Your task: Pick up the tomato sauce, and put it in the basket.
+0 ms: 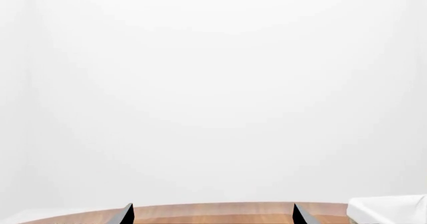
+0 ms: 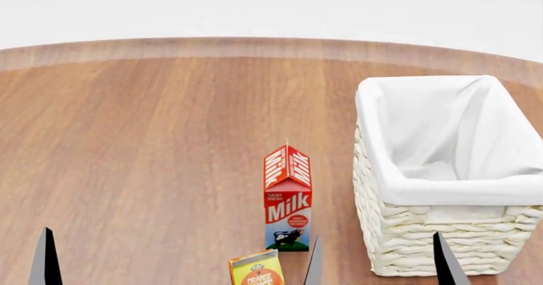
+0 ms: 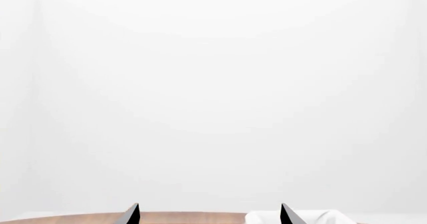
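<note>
Three views: left wrist, head, right wrist.

Left wrist view, gripper: the left gripper (image 1: 213, 215) shows only two dark fingertips, set wide apart with nothing between them.
Left wrist view, surroundings: a strip of the wooden table (image 1: 213, 211) lies under the tips; a white cloth-covered corner of the basket (image 1: 390, 210) sits beyond the outer side of one tip; the rest is blank white wall.

Head view, grippers: three dark fingertips rise at the lower edge. The left gripper (image 2: 178, 259) has only one tip in view; the right gripper (image 2: 378, 259) is spread and empty.
Head view, basket: the basket (image 2: 441, 234) stands upright directly ahead of the right gripper, its cloth lining folded over the rim.
Head view, cartons: a milk carton (image 2: 288, 199) stands upright between the two grippers, just beside the basket; an orange juice carton (image 2: 255, 269) is cut off by the edge, between the two grippers.
Head view, tomato sauce: not visible.

Right wrist view, gripper: the right gripper (image 3: 210, 215) shows two tips held apart, gripping nothing.
Right wrist view, basket: white cloth of the basket (image 3: 300, 217) lies ahead of one tip.
Right wrist view, tomato sauce: not visible; location cannot be told.
</note>
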Motion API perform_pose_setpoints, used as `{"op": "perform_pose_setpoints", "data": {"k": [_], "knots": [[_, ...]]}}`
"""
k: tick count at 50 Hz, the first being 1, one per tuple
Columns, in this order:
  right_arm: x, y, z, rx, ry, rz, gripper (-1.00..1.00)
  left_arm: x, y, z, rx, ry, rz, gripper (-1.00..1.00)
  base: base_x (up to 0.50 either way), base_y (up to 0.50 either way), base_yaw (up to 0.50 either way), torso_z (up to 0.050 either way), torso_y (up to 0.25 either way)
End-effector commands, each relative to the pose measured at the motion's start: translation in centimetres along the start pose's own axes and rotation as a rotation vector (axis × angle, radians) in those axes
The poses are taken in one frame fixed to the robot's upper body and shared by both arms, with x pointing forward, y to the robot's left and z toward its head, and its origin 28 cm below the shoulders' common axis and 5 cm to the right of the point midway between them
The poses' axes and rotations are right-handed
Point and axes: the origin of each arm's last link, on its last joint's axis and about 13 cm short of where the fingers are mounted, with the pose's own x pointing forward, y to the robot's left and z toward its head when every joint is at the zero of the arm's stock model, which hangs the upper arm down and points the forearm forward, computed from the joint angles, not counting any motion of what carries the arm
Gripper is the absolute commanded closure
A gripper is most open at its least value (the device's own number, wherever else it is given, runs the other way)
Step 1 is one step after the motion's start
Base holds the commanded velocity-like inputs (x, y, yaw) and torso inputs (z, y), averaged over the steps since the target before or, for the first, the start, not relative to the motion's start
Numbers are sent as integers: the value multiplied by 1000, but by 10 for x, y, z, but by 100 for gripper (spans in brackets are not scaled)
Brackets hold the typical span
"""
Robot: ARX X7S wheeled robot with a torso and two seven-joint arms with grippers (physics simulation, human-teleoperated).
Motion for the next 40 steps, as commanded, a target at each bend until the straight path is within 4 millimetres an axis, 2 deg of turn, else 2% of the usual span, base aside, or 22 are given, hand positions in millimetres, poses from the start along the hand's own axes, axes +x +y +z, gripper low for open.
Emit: {"op": "perform_pose_setpoints", "data": {"k": [1, 4, 9, 17, 23, 24, 40], "knots": [[-5, -6, 13, -6, -32, 12, -100, 1, 1, -2, 6, 1, 8, -100, 0, 0, 0, 0, 0], [-10, -9, 16, -25, -23, 39, -100, 1, 1, -2, 6, 0, 11, -100, 0, 0, 0, 0, 0], [-32, -22, 5, -109, 39, 33, -100, 3, 2, -5, 12, 4, 20, -100, 0, 0, 0, 0, 0], [-68, -35, -16, -124, 163, -3, -100, 3, 1, -6, 17, 13, 22, -100, 0, 0, 0, 0, 0], [-96, -38, -40, -140, 255, -17, -100, 2, 1, -6, 20, 16, 26, -100, 0, 0, 0, 0, 0], [-102, -38, -45, -100, 290, -23, -100, 2, 1, -6, 21, 16, 26, -100, 0, 0, 0, 0, 0], [-123, -38, -77, -84, 381, -58, -100, 1, -2, -8, 22, 21, 14, -100, 0, 0, 0, 0, 0]]}}
